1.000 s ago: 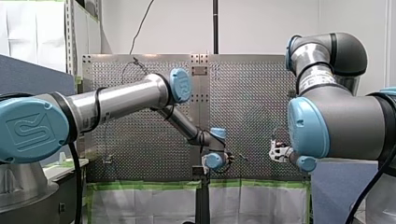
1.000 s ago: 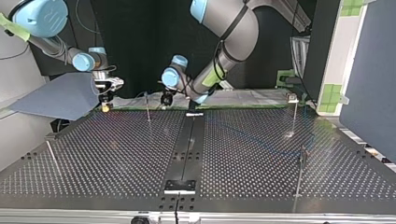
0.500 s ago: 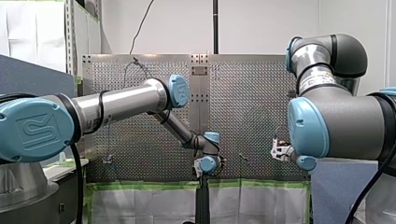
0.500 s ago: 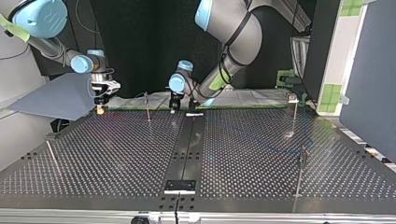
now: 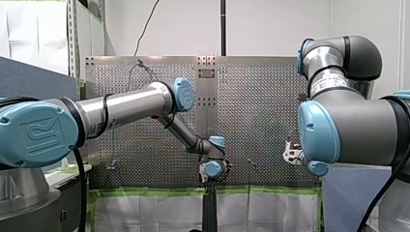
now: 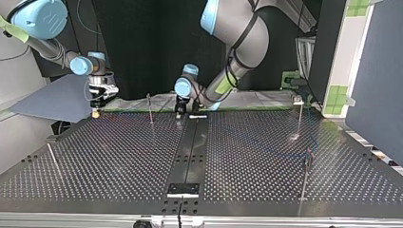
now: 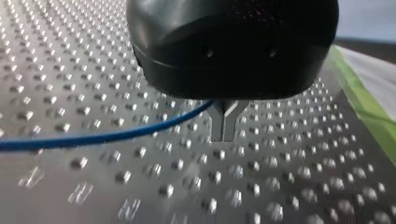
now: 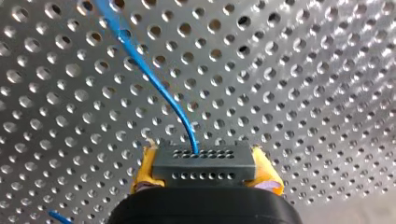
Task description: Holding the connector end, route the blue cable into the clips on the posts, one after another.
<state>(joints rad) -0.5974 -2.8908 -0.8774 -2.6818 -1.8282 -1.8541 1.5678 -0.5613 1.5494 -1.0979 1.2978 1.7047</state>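
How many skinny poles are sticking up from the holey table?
4, by the top view: far post left of centre, far right post, near right post, and a leaning near left post. More may be hidden.

The clearest sign is an embossed logo (image 5: 41,134) on the blue cap (image 5: 14,155), lower left of the front view (its letters too stylised to read).

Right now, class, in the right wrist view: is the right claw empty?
No, the right claw grips the dark connector between its yellow pads, with the blue cable running out of it.
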